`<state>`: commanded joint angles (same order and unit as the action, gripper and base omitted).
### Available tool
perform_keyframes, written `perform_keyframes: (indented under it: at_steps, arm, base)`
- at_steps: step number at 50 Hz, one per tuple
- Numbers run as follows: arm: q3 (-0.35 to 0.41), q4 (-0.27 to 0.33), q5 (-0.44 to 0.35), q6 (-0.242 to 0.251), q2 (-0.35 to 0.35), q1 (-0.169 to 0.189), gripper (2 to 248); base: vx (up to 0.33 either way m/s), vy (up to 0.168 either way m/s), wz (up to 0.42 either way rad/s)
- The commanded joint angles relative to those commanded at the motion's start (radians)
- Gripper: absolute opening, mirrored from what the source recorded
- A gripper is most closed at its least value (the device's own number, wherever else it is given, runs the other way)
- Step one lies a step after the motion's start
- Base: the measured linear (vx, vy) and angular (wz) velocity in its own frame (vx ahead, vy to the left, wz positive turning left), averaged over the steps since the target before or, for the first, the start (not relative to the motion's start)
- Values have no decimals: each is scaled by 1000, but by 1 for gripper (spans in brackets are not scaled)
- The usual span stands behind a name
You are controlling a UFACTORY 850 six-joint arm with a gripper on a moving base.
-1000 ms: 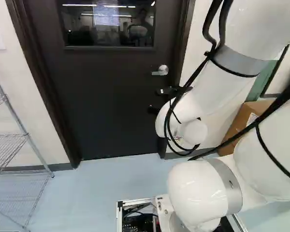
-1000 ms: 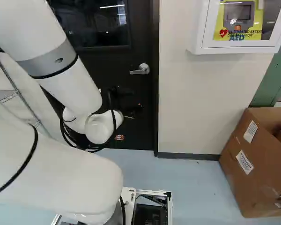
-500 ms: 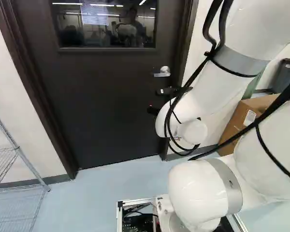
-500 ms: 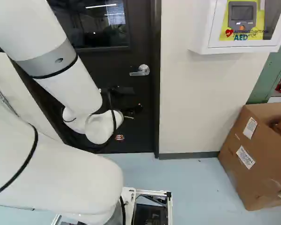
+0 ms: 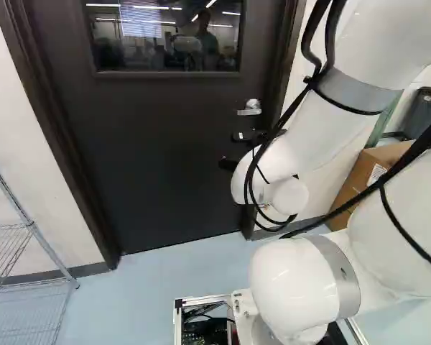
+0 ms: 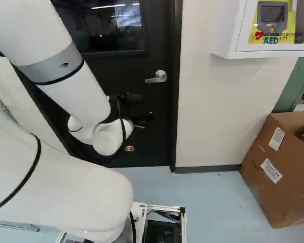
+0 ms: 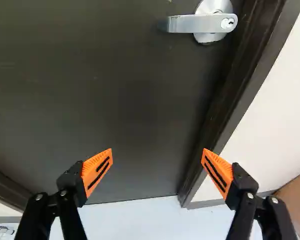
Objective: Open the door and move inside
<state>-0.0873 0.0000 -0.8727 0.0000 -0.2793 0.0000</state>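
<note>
The dark door is closed in its frame ahead of the base. Its silver lever handle sits near the door edge; in the wrist view the handle lies ahead of the fingers, touched by neither. My gripper, partly hidden behind the arm's wrist in the left base view, is lower than the handle. In the wrist view the gripper has its orange-padded fingers wide apart with nothing between them.
A wire shelf stands left of the door. Right of the door frame, a white cabinet hangs on the wall. Below it and farther right, a cardboard box rests on the floor. The door has a window.
The base has turned, first one way and then slightly back, so door, shelf and box shifted in both base views. The arm has kept its pose over its lowest joint.
</note>
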Motion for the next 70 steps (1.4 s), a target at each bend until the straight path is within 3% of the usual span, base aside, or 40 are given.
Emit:
perform_keyframes:
  at_steps: [49,70]
  arm:
    - [-72,0,0,0,82,0,247]
    - [-106,0,0,0,68,0,247]
  base:
    - [0,0,0]
    - [0,0,0]
